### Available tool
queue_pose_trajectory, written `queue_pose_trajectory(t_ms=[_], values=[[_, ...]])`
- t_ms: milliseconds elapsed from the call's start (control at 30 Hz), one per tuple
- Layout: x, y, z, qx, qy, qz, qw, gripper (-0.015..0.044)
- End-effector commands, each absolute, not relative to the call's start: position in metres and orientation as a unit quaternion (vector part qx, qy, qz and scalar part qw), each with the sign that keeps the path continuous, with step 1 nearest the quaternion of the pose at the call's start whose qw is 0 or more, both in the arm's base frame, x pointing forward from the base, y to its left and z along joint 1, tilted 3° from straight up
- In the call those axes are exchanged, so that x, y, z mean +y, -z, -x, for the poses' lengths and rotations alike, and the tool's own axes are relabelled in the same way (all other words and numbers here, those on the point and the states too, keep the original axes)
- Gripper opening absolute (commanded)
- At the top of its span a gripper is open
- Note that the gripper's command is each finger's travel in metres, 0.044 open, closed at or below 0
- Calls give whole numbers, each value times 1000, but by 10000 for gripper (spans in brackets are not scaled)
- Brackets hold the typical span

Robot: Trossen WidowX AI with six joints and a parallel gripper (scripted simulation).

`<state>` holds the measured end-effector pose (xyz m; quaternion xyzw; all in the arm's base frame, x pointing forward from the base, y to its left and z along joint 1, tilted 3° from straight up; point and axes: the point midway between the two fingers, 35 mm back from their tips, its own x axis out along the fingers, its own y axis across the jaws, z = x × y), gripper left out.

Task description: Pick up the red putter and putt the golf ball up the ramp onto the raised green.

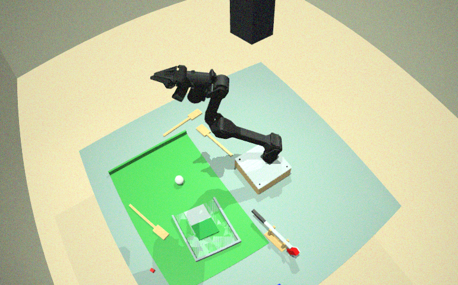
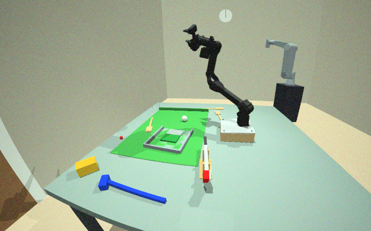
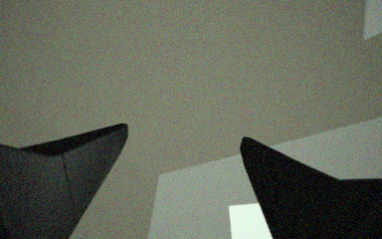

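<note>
The red putter (image 1: 276, 231) (image 2: 206, 157) lies on a wooden stand (image 1: 272, 241) (image 2: 201, 171), with its dark grip toward the robot base and its red head at the other end. The white golf ball (image 1: 179, 180) (image 2: 184, 118) is on the green mat (image 1: 160, 190) (image 2: 130, 148), beyond the ramp. The pale ramp (image 1: 197, 213) (image 2: 176, 132) rises to the raised green (image 1: 205, 228) (image 2: 170, 138), inside a grey three-sided border (image 1: 218, 250) (image 2: 161, 148). My gripper (image 2: 185, 35) (image 3: 185, 136) is open and empty, high above the table and far from the putter.
Wooden paddle shapes (image 1: 160, 231) (image 1: 195, 114) (image 1: 203, 130) lie on and beside the mat. A green wall (image 1: 148, 151) (image 2: 184, 109) closes its far end. A yellow block (image 2: 86, 166), a blue mallet (image 2: 135, 192) and a small red cube (image 1: 152, 270) (image 2: 121, 137) lie around it.
</note>
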<state>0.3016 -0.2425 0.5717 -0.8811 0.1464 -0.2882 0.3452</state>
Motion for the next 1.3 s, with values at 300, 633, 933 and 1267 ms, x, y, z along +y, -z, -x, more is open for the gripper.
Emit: queue_pose_trajectory(t_ms=[300,633,933,1267], values=[[-224,-633,-215,170,395,880,203,440],[-136,-700,-102,196,536,820,-48,440],[-28,-719,-29,249,607,699,-285,440],[111,-695,-7,273,625,512,-522,440]])
